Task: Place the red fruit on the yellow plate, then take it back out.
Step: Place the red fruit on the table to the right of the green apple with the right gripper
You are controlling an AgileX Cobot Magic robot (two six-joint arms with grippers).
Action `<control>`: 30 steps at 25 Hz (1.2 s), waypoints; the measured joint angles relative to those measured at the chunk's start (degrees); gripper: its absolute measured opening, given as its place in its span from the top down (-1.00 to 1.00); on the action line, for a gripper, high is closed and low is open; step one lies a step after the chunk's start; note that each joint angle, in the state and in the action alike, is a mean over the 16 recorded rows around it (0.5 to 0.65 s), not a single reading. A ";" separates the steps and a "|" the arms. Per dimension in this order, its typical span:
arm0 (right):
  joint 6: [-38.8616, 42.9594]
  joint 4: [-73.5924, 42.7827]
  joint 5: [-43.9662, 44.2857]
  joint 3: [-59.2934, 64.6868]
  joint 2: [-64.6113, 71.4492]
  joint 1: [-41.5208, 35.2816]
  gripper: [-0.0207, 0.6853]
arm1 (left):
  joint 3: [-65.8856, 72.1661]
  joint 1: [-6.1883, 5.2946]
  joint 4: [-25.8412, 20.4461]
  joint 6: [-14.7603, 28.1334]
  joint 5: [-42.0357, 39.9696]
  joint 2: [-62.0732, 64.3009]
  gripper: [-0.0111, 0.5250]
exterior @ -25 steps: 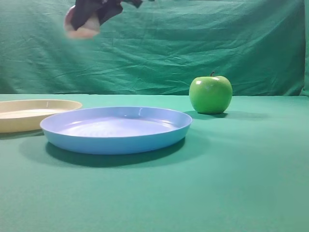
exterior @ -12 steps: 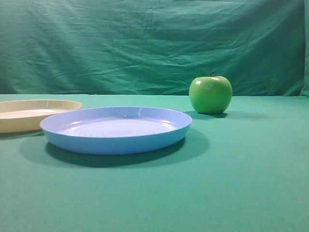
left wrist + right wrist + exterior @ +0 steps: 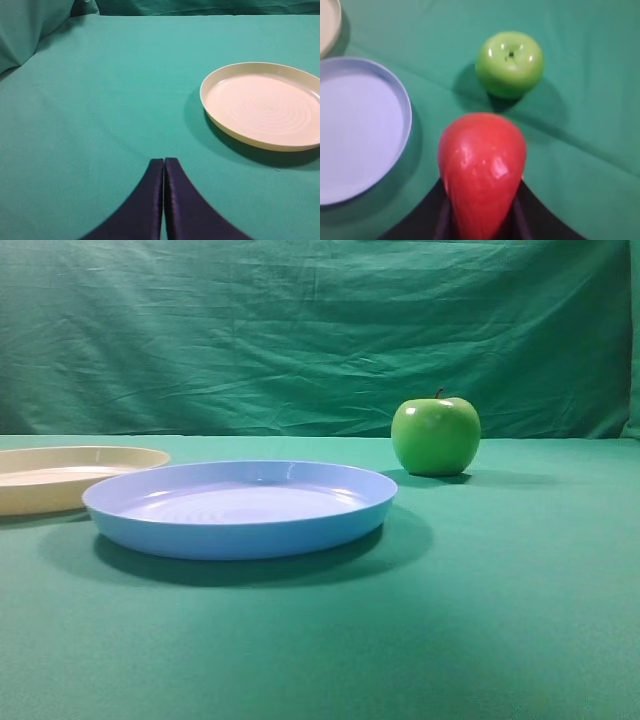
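The red fruit (image 3: pixel 481 165) fills the lower middle of the right wrist view, glossy and held high above the cloth, with my right gripper (image 3: pixel 481 200) shut on it from both sides. The yellow plate (image 3: pixel 264 105) lies bare on the green cloth, right of my left gripper (image 3: pixel 164 162), whose dark jaws are pressed together with nothing between them. In the exterior view the yellow plate (image 3: pixel 70 475) sits at the far left; neither gripper nor the red fruit shows there.
A light blue plate (image 3: pixel 240 508) lies right of the yellow one and shows as the blue plate (image 3: pixel 357 127) left of the held fruit. A green apple (image 3: pixel 436 435) with a stem stands farther right, the same apple (image 3: pixel 509 62) ahead of the fruit. Green cloth backdrop behind.
One second ago the right gripper with the fruit was at the top left of the exterior view; it has since risen out of that frame. Plates and green apple have not moved.
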 joint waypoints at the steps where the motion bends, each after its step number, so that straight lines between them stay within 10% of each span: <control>1: -0.01 0.21 -1.62 2.08 -0.03 -0.06 0.42 | 0.00 0.00 0.00 0.00 0.00 0.00 0.96; 17: -0.23 1.99 -21.29 13.12 9.78 -0.13 0.38 | 0.00 0.00 0.00 0.00 0.00 0.00 0.96; 30: -0.75 2.04 -22.72 13.10 10.07 -0.13 -0.55 | 0.00 0.00 0.00 0.00 0.00 0.00 0.96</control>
